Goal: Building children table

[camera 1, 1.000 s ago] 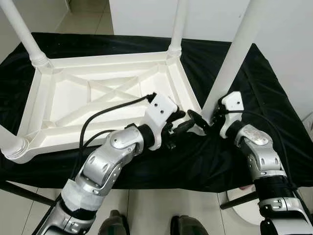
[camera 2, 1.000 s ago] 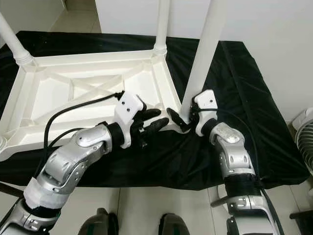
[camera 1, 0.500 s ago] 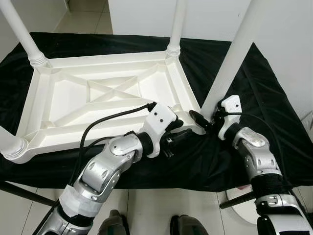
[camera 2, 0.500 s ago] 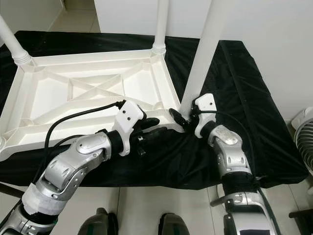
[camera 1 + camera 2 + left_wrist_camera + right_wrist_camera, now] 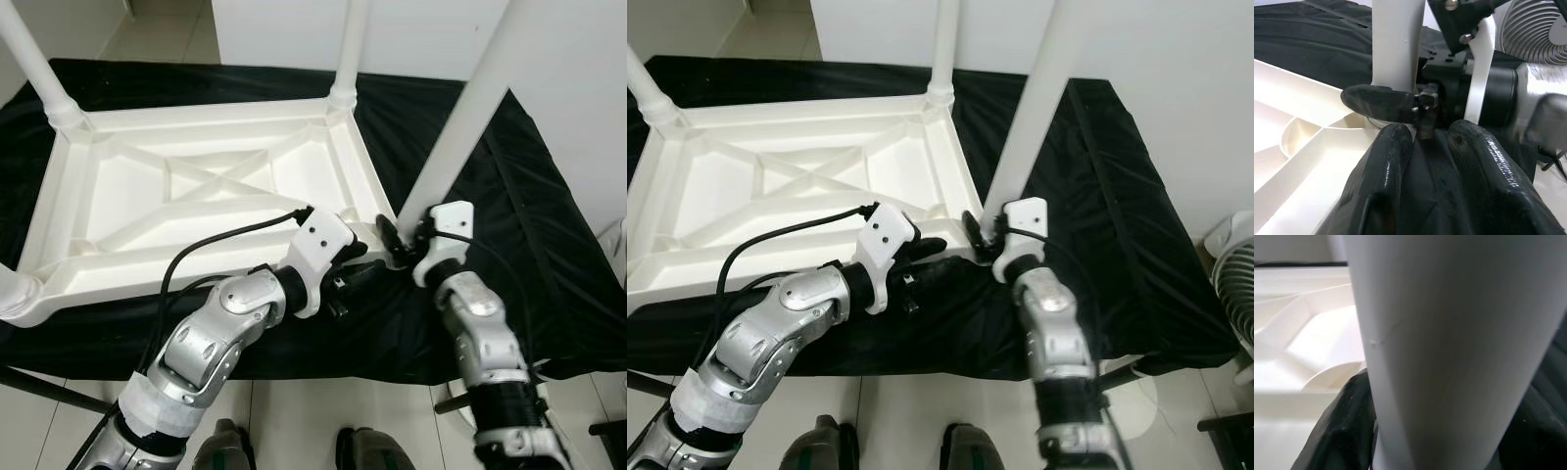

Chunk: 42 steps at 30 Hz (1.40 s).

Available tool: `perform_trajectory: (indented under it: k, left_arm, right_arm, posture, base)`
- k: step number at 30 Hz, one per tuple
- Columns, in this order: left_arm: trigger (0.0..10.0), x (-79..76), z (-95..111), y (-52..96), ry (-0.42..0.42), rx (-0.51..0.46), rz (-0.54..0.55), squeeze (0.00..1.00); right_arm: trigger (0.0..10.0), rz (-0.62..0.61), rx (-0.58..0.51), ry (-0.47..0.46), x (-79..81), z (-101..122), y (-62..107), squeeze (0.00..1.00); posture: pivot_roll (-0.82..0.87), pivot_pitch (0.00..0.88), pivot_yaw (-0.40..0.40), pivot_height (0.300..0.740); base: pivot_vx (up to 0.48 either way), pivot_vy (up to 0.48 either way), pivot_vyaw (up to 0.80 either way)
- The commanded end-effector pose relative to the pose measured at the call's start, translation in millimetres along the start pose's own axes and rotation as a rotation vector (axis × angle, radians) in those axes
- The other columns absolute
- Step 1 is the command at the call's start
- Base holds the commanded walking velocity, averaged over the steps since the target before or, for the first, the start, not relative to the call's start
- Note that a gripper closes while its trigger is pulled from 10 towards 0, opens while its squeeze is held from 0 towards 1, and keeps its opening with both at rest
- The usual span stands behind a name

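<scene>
Right pincer (image 5: pixel 400 238) clamps a plain white table leg (image 5: pixel 468 110) — left pincer (image 5: pixel 1425 147) narrowly parted beside it.

You're likely in a home room, pale tiled floor (image 5: pixel 284 401), plain white wall (image 5: pixel 568 88), fan (image 5: pixel 1537 29) nearby.

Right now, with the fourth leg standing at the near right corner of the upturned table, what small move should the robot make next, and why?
Probably keep the right gripper closed on the white leg and press it straight down into the corner socket of the tabletop. The leg leans slightly and its base sits at that corner, while the left gripper rests beside the rim.
</scene>
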<state>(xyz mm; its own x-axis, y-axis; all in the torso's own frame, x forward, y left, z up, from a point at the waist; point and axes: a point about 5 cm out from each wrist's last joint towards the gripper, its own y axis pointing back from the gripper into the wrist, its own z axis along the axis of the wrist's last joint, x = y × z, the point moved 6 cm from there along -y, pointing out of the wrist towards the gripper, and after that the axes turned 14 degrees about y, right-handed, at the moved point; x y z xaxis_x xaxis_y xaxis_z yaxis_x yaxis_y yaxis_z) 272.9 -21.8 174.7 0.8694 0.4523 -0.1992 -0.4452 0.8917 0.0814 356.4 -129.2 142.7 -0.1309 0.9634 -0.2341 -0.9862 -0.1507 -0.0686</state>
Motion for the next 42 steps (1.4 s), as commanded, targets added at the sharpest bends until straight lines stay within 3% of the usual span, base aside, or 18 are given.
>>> perform_trajectory:
  k: [1,3,6,8,11,12,18,19,22,25,26,31,41,42]
  left_arm:
    - [10.0,-2.8,-3.3,1.1,-0.005,0.019,-0.007,0.00]
    - [10.0,-3.4,-4.0,0.9,-0.006,0.022,-0.011,0.00]
    - [10.0,-4.0,-4.1,0.4,-0.006,0.023,-0.014,0.00]
    - [10.0,-4.9,-3.7,-0.2,-0.006,0.024,-0.019,0.00]
    - [10.0,-5.0,-3.4,-0.3,-0.006,0.023,-0.020,0.00]
    - [10.0,-4.9,-3.3,-0.3,-0.005,0.023,-0.020,0.00]
    - [10.0,-3.9,-3.0,0.2,-0.008,0.024,-0.019,0.00]
    - [10.0,-3.9,-2.6,-0.3,-0.009,0.023,-0.019,0.00]
    - [10.0,-3.7,-1.6,-0.5,-0.010,0.021,-0.019,0.00]
    - [10.0,-3.6,0.4,-1.4,-0.012,0.019,-0.022,0.00]
    - [10.0,-3.3,-0.1,-1.1,-0.014,0.022,-0.023,0.00]
    - [10.0,-1.7,0.3,-0.6,-0.022,0.027,-0.021,0.00]
    - [10.0,1.9,5.1,-0.2,-0.025,0.014,-0.005,0.00]
    - [10.0,2.2,5.7,0.1,-0.025,0.013,-0.004,0.00]
  right_arm:
    - [0.0,-0.047,0.096,-0.044,0.9,-19.5,5.0,0.00]
    - [0.0,-0.127,0.127,-0.044,-3.2,-22.0,6.2,0.00]
    - [0.0,-0.154,0.135,-0.047,-2.1,-21.6,6.9,0.00]
    - [0.0,-0.145,0.131,-0.053,6.0,-18.6,7.3,0.00]
    - [0.0,-0.137,0.125,-0.064,5.9,-16.3,7.7,0.00]
    - [10.0,-0.135,0.124,-0.073,4.6,-16.0,7.6,0.00]
    - [10.0,-0.057,0.059,-0.078,7.2,0.1,5.1,0.00]
    - [10.0,-0.042,0.044,-0.070,4.6,2.3,4.5,1.00]
    - [10.0,-0.002,0.014,-0.046,1.2,7.4,2.5,1.00]
    - [10.0,0.159,-0.047,0.041,-0.2,17.0,-2.1,1.00]
    - [10.0,0.243,-0.060,0.082,6.4,17.1,-1.0,0.00]
    - [10.0,0.394,-0.065,0.161,16.5,11.3,1.1,0.00]
    - [10.0,0.530,-0.042,0.216,13.6,-5.3,-7.8,0.00]
    - [8.1,0.544,-0.044,0.211,12.6,-5.9,-8.9,0.00]
  posture:
    - [-0.03,0.078,-0.010,0.740]
    - [-0.03,0.075,-0.008,0.740]
    - [-0.03,0.073,-0.007,0.740]
    - [-0.03,0.070,-0.008,0.740]
    - [-0.03,0.067,-0.007,0.740]
    - [-0.03,0.067,-0.007,0.740]
    - [-0.03,0.063,-0.007,0.740]
    - [-0.03,0.058,-0.005,0.740]
    - [-0.03,0.059,-0.004,0.740]
    - [-0.04,0.058,0.002,0.740]
    - [-0.04,0.058,0.002,0.740]
    - [-0.03,0.057,0.002,0.740]
    - [-0.02,0.053,0.007,0.740]
    - [-0.02,0.056,0.010,0.740]
  base:
    - [0.000,0.000,0.00]
    - [0.000,0.000,0.00]
    - [0.000,0.000,0.00]
    - [0.000,0.000,0.00]
    - [0.000,0.000,0.00]
    - [0.000,0.000,0.00]
    - [0.000,0.000,0.00]
    - [0.000,0.000,0.00]
    - [0.000,0.000,0.00]
    - [0.000,0.000,0.00]
    - [0.000,0.000,0.00]
    - [0.000,0.000,0.00]
    - [0.000,0.000,0.00]
    - [0.000,0.000,0.00]
